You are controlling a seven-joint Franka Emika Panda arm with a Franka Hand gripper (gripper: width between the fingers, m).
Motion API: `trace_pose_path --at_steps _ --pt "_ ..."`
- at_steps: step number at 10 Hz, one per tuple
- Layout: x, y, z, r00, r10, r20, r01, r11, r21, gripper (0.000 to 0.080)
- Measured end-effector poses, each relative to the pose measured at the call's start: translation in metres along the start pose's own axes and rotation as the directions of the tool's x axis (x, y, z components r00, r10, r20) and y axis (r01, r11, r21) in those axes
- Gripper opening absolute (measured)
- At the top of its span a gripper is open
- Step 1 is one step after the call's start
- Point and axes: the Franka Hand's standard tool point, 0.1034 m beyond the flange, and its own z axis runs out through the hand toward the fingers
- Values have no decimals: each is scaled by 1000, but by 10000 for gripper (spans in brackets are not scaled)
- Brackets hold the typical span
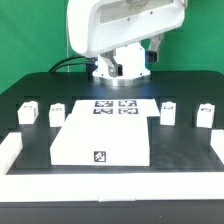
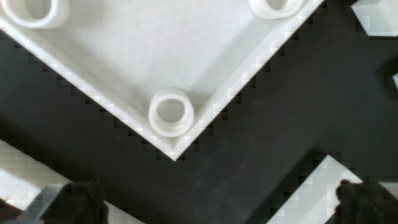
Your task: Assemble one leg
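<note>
Four small white legs stand in a row on the black table: two at the exterior view's left [image 1: 28, 112] [image 1: 57, 113], two at its right [image 1: 168, 113] [image 1: 206, 114]. The large white square panel [image 1: 103, 135] lies between them near the front. My gripper [image 2: 222, 208] is open and empty, its two dark fingers [image 2: 80, 205] spread wide, high above a corner of the panel [image 2: 125, 60] with its round socket [image 2: 169, 110]. Two legs show in part at the wrist view's right edge. In the exterior view the arm [image 1: 120, 30] hangs at the back; its fingertips do not show clearly.
The marker board [image 1: 115, 106] lies behind the panel. Long white bars lie at the table's left [image 1: 8, 150] and right [image 1: 218, 148] edges. White strips [image 2: 18, 180] [image 2: 294, 195] cross the wrist view beside the fingers.
</note>
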Motion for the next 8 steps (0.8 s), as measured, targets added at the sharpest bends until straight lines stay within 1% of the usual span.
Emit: trace_pose_path --at_steps 1,8 --pt "0 0 0 1000 14 -7 -14 1000 11 650" --pt "0 -1 1 1000 14 -6 -14 1000 12 650"
